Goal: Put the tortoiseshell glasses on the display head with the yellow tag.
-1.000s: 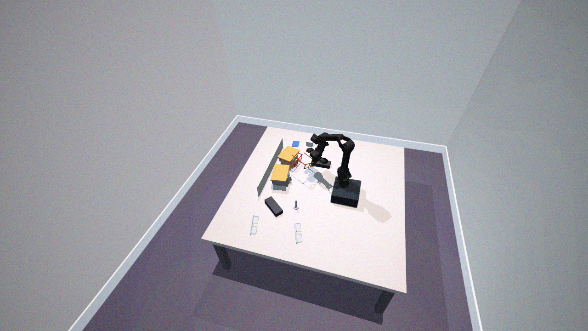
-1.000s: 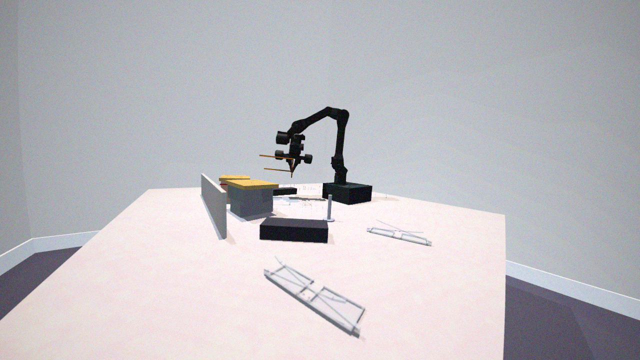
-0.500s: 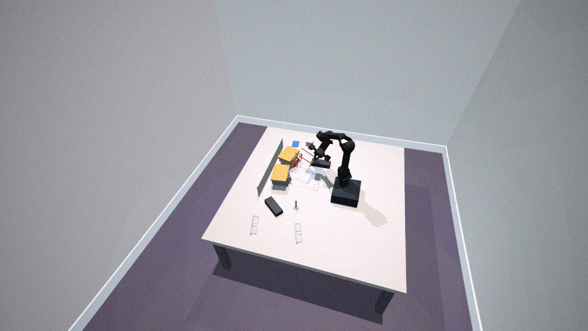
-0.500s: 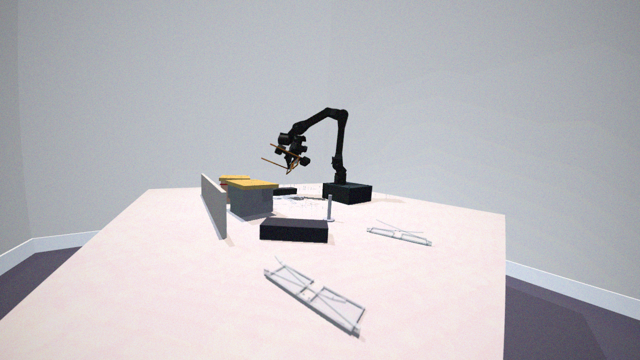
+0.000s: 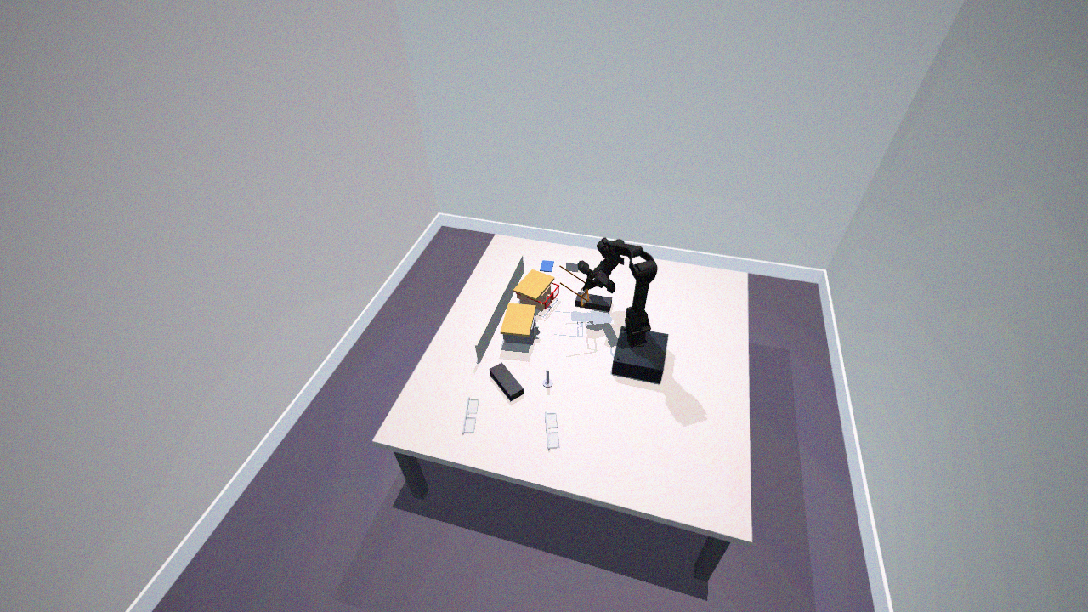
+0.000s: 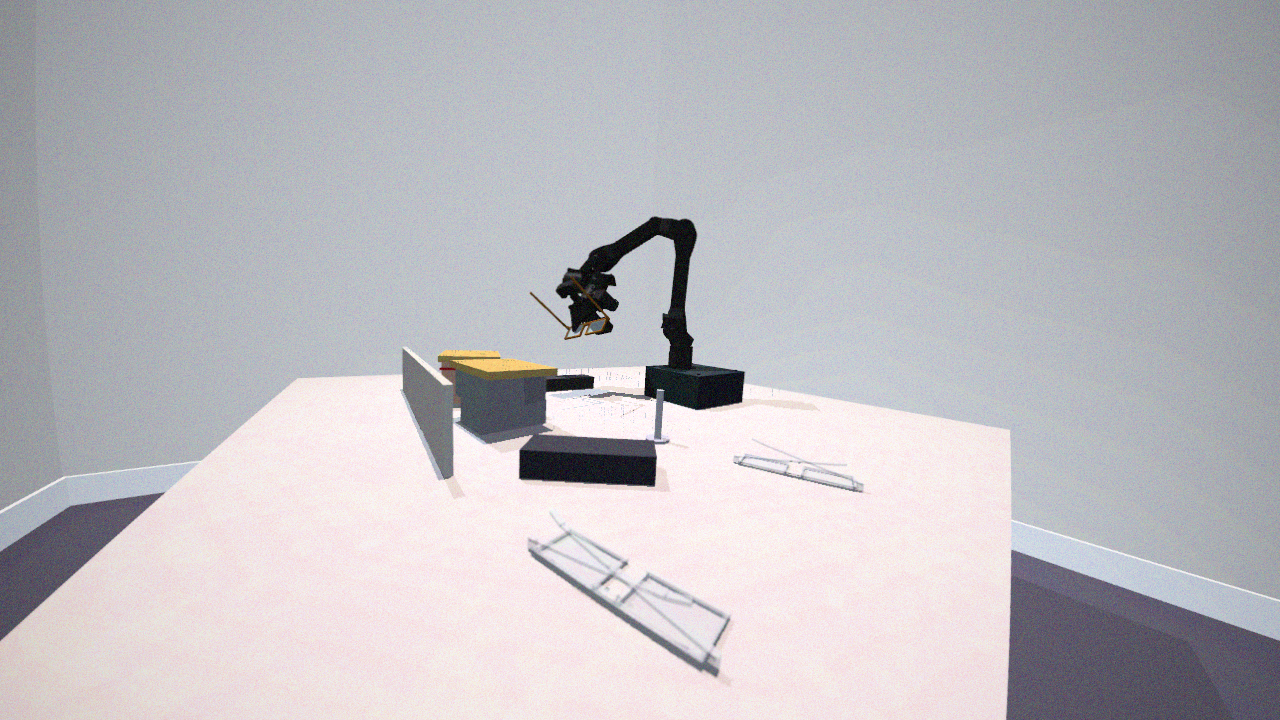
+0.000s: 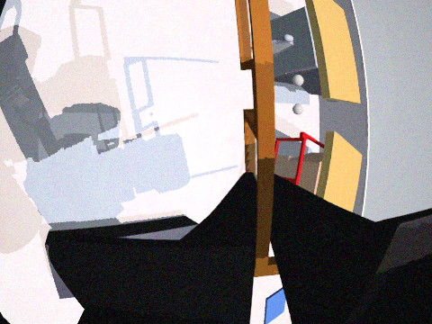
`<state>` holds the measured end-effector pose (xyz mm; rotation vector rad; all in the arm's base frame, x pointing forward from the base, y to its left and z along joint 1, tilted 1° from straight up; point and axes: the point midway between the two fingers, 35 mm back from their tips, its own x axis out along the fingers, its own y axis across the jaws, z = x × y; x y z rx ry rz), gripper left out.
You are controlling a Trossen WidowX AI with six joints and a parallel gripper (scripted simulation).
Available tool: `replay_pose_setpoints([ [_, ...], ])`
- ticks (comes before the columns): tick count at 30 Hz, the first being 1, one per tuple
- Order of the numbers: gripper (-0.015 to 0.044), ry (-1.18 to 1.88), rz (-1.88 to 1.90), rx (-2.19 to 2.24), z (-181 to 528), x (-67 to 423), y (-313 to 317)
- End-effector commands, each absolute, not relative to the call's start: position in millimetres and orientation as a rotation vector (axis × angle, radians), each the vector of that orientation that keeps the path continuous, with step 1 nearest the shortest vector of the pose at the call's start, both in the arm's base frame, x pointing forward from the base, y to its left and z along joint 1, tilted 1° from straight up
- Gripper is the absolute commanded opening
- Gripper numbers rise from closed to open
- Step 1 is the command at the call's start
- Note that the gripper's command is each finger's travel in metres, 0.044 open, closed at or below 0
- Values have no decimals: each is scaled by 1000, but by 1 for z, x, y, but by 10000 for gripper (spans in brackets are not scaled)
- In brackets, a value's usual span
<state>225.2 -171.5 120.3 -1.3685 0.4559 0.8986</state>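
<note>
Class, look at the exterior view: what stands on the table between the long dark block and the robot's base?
A small grey upright post stands there, just beyond the dark block and nearer than the base.

the pale surface [image 6: 268,537] carries a grey upright panel [image 6: 427,407], two yellow-topped blocks [image 6: 501,394], dark slabs [image 6: 587,459], a small post [image 6: 659,416], clear-framed glasses [image 6: 626,591] (several pairs, lying flat) and the arm's base [image 6: 694,385].
</note>
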Motion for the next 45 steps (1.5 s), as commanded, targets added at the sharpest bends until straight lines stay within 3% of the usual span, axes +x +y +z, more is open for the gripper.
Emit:
replay_pose_setpoints([
  [1,0,397,886,-1478,125,222,-179],
  [31,0,346,877,-1593,128,216,-187],
  [45,0,493,1062,-1425,110,233,-150],
])
